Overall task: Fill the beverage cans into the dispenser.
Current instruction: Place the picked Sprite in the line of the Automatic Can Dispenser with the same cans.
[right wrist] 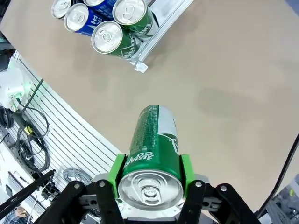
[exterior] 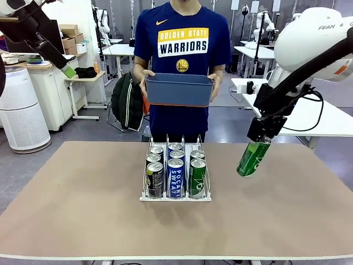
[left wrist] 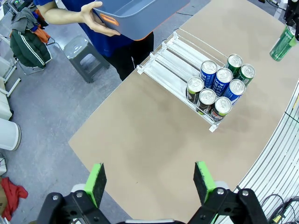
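Note:
The dispenser (exterior: 175, 197), a low white wire rack, sits mid-table with several beverage cans (exterior: 175, 175) standing at its near end: black ones in the left lane, blue "Pocari Sweat" in the middle, green on the right. To its right, above the table, my right gripper (exterior: 263, 138) is shut on a green can (exterior: 253, 157) that hangs tilted. In the right wrist view the green pads (right wrist: 117, 168) clamp this can (right wrist: 154, 140), and the rack's cans (right wrist: 117, 37) lie ahead. My left gripper (exterior: 67, 70) is raised at the far left, and its wrist view shows it (left wrist: 149, 179) open and empty, high over the table, rack (left wrist: 168, 65) and cans (left wrist: 219, 86).
Across the table a person stands holding a blue-grey plastic bin (exterior: 179, 89) in both hands, above the rack's far end. Bare brown tabletop (exterior: 83, 193) stretches on both sides of the rack. A grey stool (left wrist: 84, 56) stands beside the person.

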